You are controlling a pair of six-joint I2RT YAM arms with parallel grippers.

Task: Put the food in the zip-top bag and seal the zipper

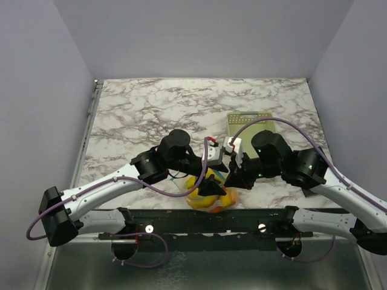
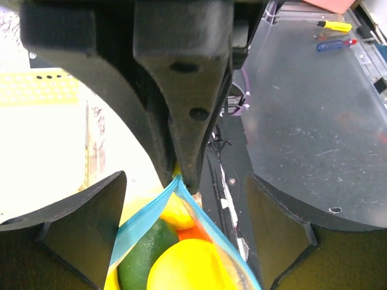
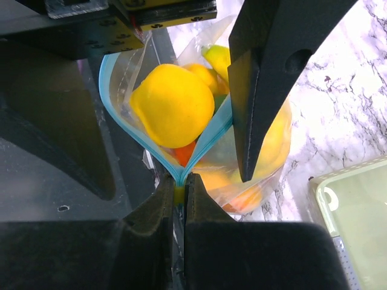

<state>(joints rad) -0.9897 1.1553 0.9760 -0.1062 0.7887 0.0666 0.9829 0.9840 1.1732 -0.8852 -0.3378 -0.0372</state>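
The clear zip-top bag (image 1: 211, 196) sits at the table's near edge between both grippers, filled with food. A yellow lemon (image 3: 172, 103) lies on top, with an orange piece (image 3: 184, 151) under it and a dark green piece (image 2: 142, 254) beside them. The light blue zipper (image 3: 211, 136) gapes in a V. My right gripper (image 3: 179, 184) is shut on the zipper's end, where the two strips meet. My left gripper (image 2: 186, 199) is open, one finger on each side of the bag's mouth (image 2: 142, 220), touching neither strip.
The pale yellow-green slotted basket (image 1: 251, 125) stands behind the right gripper on the marble table and also shows in the right wrist view (image 3: 357, 211). The black mounting rail (image 1: 205, 217) runs just in front of the bag. Two screwdrivers (image 2: 332, 25) lie on the grey surface beyond it.
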